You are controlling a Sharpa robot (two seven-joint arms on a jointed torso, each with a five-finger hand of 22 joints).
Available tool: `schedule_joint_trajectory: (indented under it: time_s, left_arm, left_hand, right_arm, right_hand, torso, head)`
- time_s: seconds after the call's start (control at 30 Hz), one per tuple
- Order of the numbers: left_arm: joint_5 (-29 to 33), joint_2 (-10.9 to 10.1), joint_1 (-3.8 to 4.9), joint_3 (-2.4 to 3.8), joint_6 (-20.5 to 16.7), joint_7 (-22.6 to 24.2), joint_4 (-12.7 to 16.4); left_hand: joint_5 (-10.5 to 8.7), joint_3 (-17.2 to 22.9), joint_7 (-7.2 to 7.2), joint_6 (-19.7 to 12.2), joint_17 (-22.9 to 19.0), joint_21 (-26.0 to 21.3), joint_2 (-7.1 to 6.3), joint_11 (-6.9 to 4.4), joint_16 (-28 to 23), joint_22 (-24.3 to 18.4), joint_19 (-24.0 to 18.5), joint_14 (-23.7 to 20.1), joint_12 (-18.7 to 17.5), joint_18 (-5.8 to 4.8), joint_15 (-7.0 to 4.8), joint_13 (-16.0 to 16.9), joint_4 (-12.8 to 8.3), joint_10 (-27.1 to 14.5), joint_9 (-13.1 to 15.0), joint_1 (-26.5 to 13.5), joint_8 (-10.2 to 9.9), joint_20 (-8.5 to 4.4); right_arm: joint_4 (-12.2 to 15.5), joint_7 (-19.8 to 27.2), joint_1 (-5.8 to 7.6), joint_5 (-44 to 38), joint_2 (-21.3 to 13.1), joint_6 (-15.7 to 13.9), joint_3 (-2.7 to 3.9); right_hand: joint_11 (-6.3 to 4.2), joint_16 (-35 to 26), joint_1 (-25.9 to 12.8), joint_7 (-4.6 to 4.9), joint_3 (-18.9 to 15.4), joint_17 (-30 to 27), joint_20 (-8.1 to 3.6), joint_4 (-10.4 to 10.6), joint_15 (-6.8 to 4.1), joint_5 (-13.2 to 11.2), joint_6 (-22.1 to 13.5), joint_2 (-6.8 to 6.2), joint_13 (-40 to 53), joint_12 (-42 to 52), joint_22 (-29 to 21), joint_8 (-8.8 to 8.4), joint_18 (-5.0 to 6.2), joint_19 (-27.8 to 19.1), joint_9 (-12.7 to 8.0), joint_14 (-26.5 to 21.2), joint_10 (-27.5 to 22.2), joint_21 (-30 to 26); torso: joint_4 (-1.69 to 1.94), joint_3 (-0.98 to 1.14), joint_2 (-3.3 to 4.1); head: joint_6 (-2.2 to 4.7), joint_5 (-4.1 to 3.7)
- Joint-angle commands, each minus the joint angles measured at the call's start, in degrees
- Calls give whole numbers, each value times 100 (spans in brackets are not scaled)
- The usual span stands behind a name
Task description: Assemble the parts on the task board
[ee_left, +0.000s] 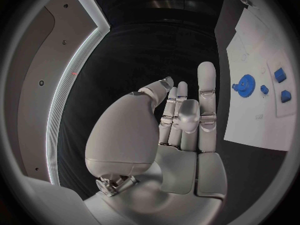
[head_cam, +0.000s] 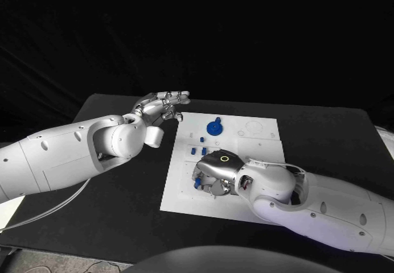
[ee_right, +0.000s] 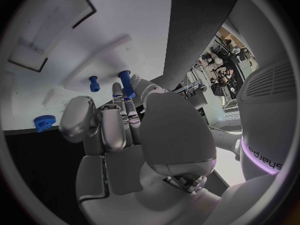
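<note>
Task board (head_cam: 254, 128) lying white at centre of the black table (head_cam: 115, 216) in the head view, long side running from 12 towards 6 o'clock. Blue gear (head_cam: 215, 126) resting near its 12 o'clock end; small blue pegs (head_cam: 197, 151) grouped mid-board, just at 10 o'clock of the right hand (head_cam: 220, 173). Right hand bent down over the board's lower half, fingers curled close round a blue peg (head_cam: 198, 181). Left hand (head_cam: 164, 105) hovering off the board's 10 o'clock corner, fingers loosely bent, nothing in them. Left wrist view: left hand (ee_left: 181, 120) raised, fingers partly apart and empty, board (ee_left: 250, 85) beyond with gear (ee_left: 245, 83) and small blue pieces (ee_left: 279, 75). Right wrist view: right hand (ee_right: 119, 125) fingertips pinching an upright blue peg (ee_right: 126, 83), a second peg (ee_right: 94, 83) standing just beside on the board (ee_right: 125, 25), gear (ee_right: 44, 122) at the board's edge.
</note>
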Motion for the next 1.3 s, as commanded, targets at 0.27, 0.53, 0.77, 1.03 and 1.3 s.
schedule_joint_trajectory:
  time_s: [0.27, 0.53, 0.77, 1.03, 1.3]
  left_arm:
    - [-49, -1, 3, 2, 146, -28, 17]
    - [-63, -18, 2, -1, 166, -44, 19]
    - [-65, -78, 2, -10, 202, -38, 36]
    - [-65, -96, 3, -20, 221, -43, 53]
    - [-65, -89, 2, -44, 250, -50, 44]
  left_hand:
    - [24, 3, 24, -28, -33, -23, 32, 11, -34, -9, -52, -55, 31, 102, 1, 6, -39, -99, -3, -19, 46, 14]
    - [19, -7, 33, -42, -58, -29, 30, 24, -38, -11, -59, -69, 41, 100, 11, 1, -34, -162, -3, -40, 54, 21]
    - [8, -36, 39, -55, -69, -37, 25, 34, -34, -14, -69, -79, 70, 99, 23, 1, -9, -203, -3, -89, 65, 32]
    - [7, -48, 39, -61, -74, -40, 27, 36, -32, -16, -71, -82, 84, 99, 26, 2, 4, -215, -3, -110, 69, 35]
    - [6, -61, 41, -76, -75, -43, 28, 39, -27, -17, -73, -84, 97, 100, 30, 1, 18, -238, -5, -133, 69, 40]
  right_arm:
    - [31, 66, -6, -84, -35, -507, -9]
    - [422, 271, 1, 166, -520, -1120, 22]
    - [1015, 287, 178, 1670, -1605, -1575, 121]
    - [1334, -602, 356, 2974, -2684, -829, 30]
    - [1419, -1478, 328, 2523, -3116, -953, -67]
  right_hand:
    - [36, -247, -146, -101, -1536, -337, 69, 363, 77, 196, -783, -151, 25, 104, -575, -5, 139, -235, -6, 106, -586, -454]
    - [45, -330, 311, -176, -2349, -481, 82, 918, 89, 217, -855, -243, 37, 339, -777, -1, 171, -269, 7, 75, -762, -613]
    - [-133, -133, 476, -48, -2226, -188, -35, 827, -53, 274, -544, 145, 243, 1035, -304, 66, 85, -44, 51, 178, 345, -285]
    - [-482, 503, -145, -324, -2570, 782, -328, 847, -341, 796, -187, 331, 3647, 4510, 747, 428, -102, 340, 161, 367, 1903, 468]
    - [-485, 952, -196, -340, -2887, 1531, -343, 850, -331, 943, -319, 567, 7633, 7849, 1400, 976, -208, 477, 349, 457, 2150, 911]
  torso:
    - [-9, 7, 3]
    - [-12, 5, -5]
    - [-62, -13, -11]
    - [-164, -51, -36]
    - [-260, -36, -52]
  head:
    - [31, -37]
    - [85, -117]
    - [215, -427]
    - [279, -586]
    - [290, -608]
